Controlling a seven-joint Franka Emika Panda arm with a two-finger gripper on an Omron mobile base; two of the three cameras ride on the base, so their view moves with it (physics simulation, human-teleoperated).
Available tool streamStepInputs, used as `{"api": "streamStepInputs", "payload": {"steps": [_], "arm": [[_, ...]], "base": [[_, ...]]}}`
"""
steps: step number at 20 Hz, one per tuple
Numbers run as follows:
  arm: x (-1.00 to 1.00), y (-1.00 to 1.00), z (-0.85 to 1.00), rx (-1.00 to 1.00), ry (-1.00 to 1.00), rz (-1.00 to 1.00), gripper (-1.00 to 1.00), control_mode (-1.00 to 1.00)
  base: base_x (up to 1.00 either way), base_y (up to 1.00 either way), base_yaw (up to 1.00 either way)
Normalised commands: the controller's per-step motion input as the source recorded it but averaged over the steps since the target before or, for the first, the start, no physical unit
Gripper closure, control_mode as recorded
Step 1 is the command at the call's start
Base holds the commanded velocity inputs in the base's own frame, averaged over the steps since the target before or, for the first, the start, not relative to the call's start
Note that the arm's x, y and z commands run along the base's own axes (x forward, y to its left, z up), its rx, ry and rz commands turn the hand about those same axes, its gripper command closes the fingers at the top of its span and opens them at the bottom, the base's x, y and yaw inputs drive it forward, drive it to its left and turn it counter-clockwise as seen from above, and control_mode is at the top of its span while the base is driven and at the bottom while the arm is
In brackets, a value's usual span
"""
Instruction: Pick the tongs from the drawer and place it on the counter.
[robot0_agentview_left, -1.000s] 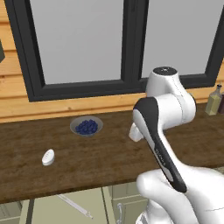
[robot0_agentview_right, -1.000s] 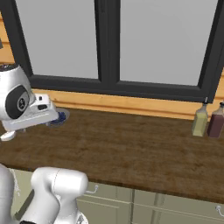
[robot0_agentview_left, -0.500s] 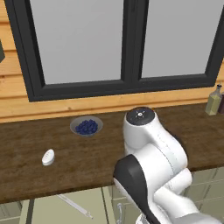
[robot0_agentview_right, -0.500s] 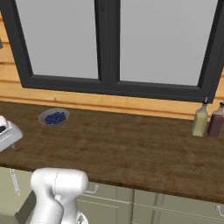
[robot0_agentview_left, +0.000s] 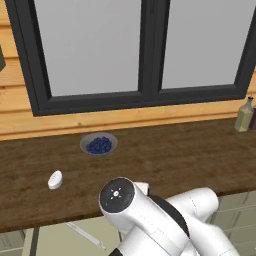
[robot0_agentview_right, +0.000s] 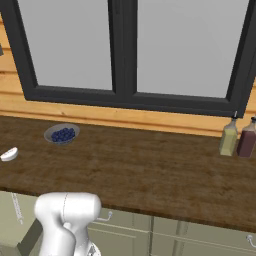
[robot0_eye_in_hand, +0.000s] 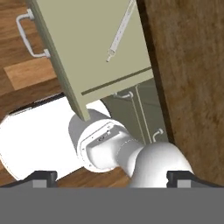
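Observation:
The tongs lie as a thin silver-grey strip on the flat floor of the open pale olive drawer, near its far end in the hand view. From the left base view the tongs show in the drawer below the counter's front edge. The dark brown counter runs wide under the window. My gripper is open, its two dark fingertips far apart with nothing between them. It looks down on the drawer from well above, apart from the tongs.
A bowl of blueberries and a small white oval object sit on the counter's left part. Two bottles stand at the far right by the wall. Cabinet fronts with metal handles lie under the counter. My own arm crosses in front.
The arm has swung down from above the counter and folded low in front of it, so the hand now looks down into the open drawer. Nothing on the counter moved.

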Motion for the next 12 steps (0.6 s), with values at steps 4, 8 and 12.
{"api": "streamStepInputs", "payload": {"steps": [4, 8, 12], "arm": [[-0.02, 0.01, 0.0, 0.0, -0.01, 0.0, -1.0, -1.0], [0.0, 0.05, 0.0, 0.0, 0.01, 0.0, -1.0, -1.0], [0.0, 0.56, -0.13, 0.0, 0.13, 0.0, -1.0, -1.0]], "base": [[0.0, 0.0, 0.0], [0.0, 0.0, 0.0], [0.0, 0.0, 0.0]]}}
